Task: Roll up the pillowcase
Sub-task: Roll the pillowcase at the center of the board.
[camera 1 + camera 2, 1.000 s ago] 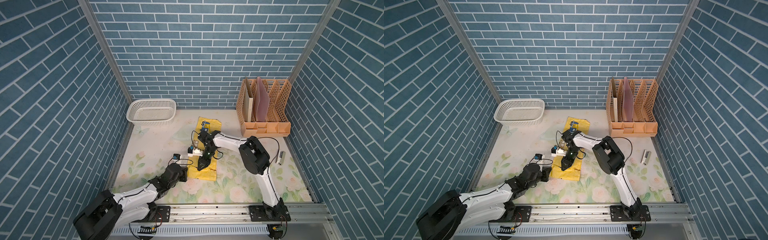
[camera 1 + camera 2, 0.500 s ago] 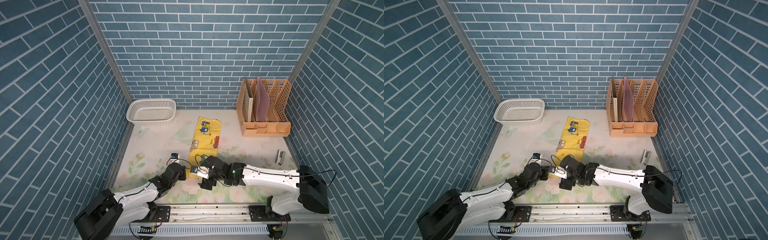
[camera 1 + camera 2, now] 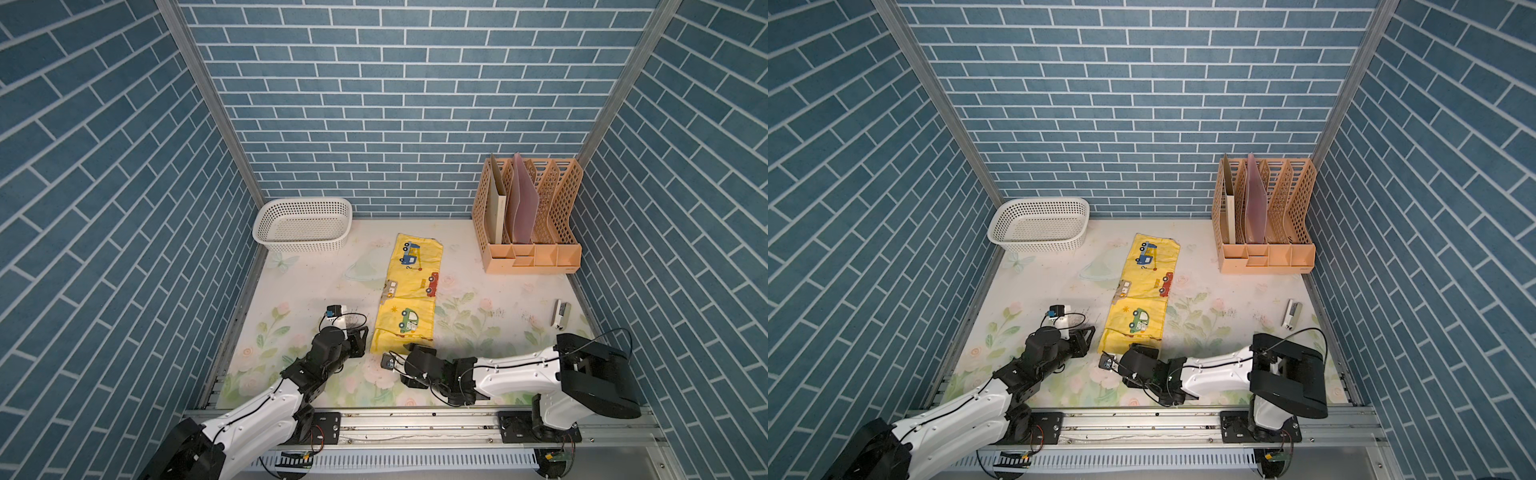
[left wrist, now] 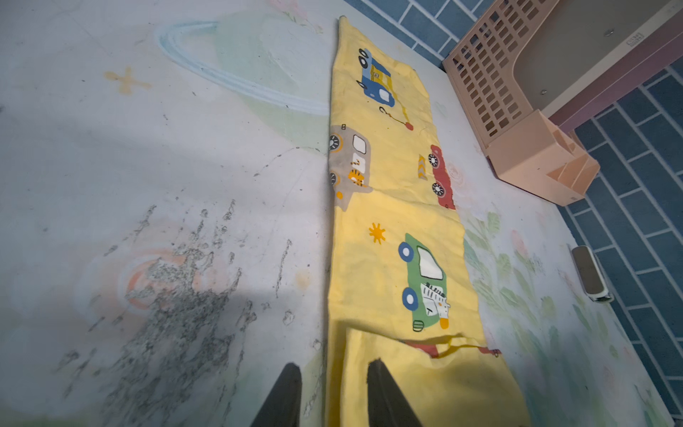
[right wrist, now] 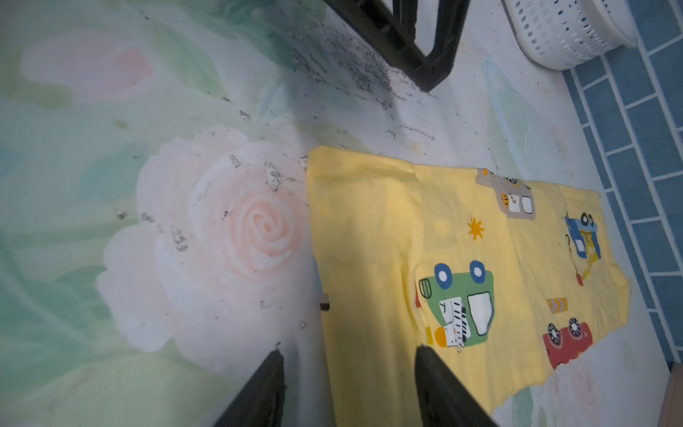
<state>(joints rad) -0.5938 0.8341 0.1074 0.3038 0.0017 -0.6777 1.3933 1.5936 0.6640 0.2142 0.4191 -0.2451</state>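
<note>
- Pillowcase (image 3: 409, 297) lay flat at the centre of both top views. It was folded into a long, narrow yellow strip that ran from near the back wall down toward the lower edge of the frame.
- Its lowest end carried a short flap (image 4: 425, 373) laid flat over the strip. No coil or bulge showed anywhere, so by my reading the rolling had hardly begun and nearly the whole length was left to wind up.
- Left fingers (image 3: 360, 337) sat just beside the strip's lower-left corner. In the left wrist view they stood a little apart, one finger (image 4: 380, 392) over the cloth and its mate over the bare covering. They straddled the long edge with nothing pinched.
- Right fingers (image 3: 415, 350) sat at the strip's lower end, low and central in the top view. In the right wrist view they stood wider apart, one finger (image 5: 439, 388) over the yellow cloth and its mate beyond the end edge, holding nothing.
- Whether any fingertip touched the cloth could not be told.
- Worktop (image 3: 478, 332) wore a pale floral covering, scuffed grey to the left of the strip.
- White basket (image 3: 303, 237) stood at the worktop's upper left and a peach file rack (image 3: 534, 261) at its upper right. A small grey object (image 3: 561, 314) lay at the right edge. All three were well apart from the pillowcase.
</note>
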